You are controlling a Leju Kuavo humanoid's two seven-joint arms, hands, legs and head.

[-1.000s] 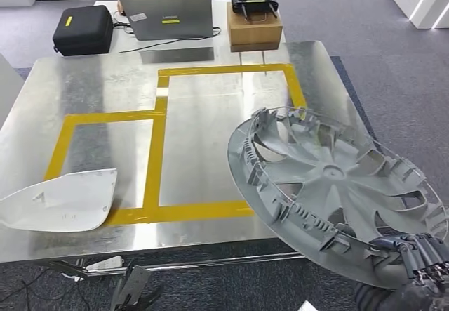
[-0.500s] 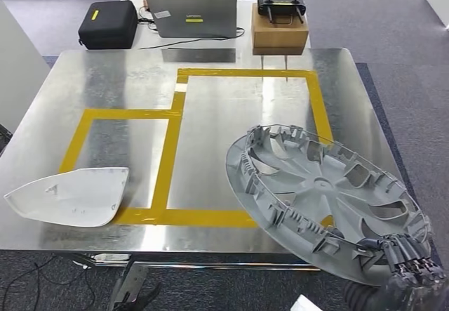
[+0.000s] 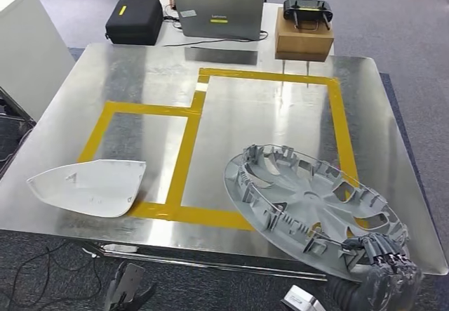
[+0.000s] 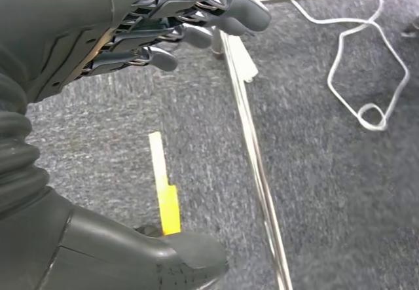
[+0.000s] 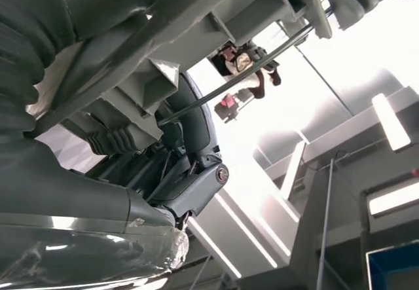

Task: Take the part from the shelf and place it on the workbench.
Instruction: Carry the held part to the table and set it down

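Right hand (image 3: 389,265) clamped on hubcap (image 3: 312,206) rim, tilted over bench (image 3: 132,72) corner. Best: lower flat inside tape (image 3: 193,125) square, then release. Left hand (image 4: 163,25) fingers apart, idle.

Grey carpet floor (image 3: 402,23) surrounds a steel table (image 3: 132,65); a white cabinet (image 3: 27,51) stands beside it.
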